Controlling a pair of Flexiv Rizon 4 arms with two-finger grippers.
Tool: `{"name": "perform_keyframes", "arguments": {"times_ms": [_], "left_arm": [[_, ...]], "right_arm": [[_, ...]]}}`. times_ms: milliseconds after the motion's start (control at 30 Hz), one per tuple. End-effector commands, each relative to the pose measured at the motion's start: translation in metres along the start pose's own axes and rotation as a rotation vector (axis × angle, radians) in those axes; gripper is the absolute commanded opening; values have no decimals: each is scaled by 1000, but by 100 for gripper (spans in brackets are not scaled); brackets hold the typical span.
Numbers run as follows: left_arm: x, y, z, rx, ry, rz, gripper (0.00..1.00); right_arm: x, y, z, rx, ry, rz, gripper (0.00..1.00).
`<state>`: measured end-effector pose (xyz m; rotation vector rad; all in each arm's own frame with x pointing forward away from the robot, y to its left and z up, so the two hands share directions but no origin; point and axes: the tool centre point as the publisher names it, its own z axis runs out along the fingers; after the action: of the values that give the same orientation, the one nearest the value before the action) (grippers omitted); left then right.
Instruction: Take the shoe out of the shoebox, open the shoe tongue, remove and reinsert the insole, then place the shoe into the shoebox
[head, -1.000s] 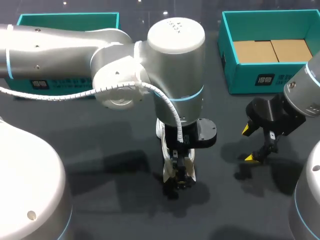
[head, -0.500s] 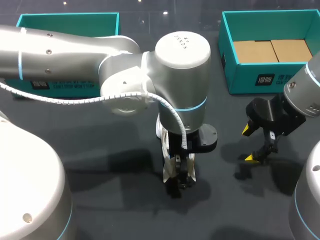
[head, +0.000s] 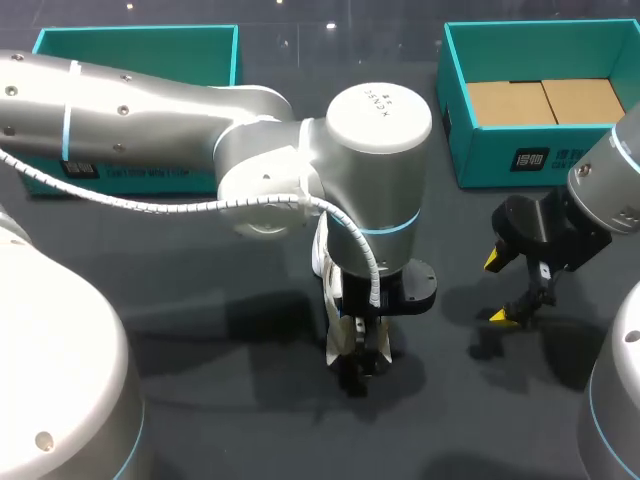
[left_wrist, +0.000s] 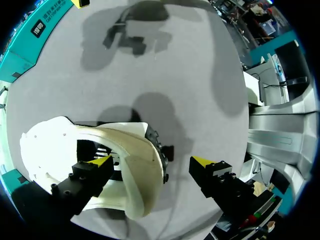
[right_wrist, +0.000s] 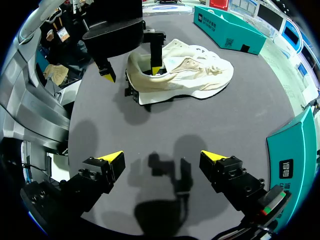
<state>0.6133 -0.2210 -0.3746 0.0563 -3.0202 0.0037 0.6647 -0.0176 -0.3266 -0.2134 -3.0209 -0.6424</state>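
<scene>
Downward moved the left arm (head: 200, 110); the left gripper (left_wrist: 152, 161) straddles the shoe (left_wrist: 50, 145) heel, fingers apart. Spread too, the right gripper (right_wrist: 162, 157) has the shoe ahead.

Head cam looks down from behind; wrist cams share shoe (right_wrist: 190, 75).

over shoe (right_wrist: 185, 75): left arm (head: 370, 170) blocks | shoe to right tool (head: 495, 288): open tabletop (head: 450, 400)

Shoe (right_wrist: 200, 75) of smooth cream leather-like stuff, matt, perforated; table (head: 220, 420) dark and matt; box (head: 490, 150) at upper right smooth teal card, brown cardboard inside; left arm (head: 150, 100) satin silver shell
</scene>
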Motion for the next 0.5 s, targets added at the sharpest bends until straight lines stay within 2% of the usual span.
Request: {"name": "perform_keyframes", "arguments": {"times_ms": [33, 200, 400, 500], "left_arm": [[-1, -5, 10, -7, 11, 1, 100], [2, -3, 13, -9, 12, 1, 100], [6, -1, 19, -19, 0, -10, 81], [8, 0, 21, -24, -11, -20, 79]], "right_arm": [[2, 0, -1, 1, -3, 0, 100], [2, 0, -1, 1, -3, 0, 100], [2, 0, -1, 1, -3, 0, 100], [2, 0, -1, 1, -3, 0, 100]]}}
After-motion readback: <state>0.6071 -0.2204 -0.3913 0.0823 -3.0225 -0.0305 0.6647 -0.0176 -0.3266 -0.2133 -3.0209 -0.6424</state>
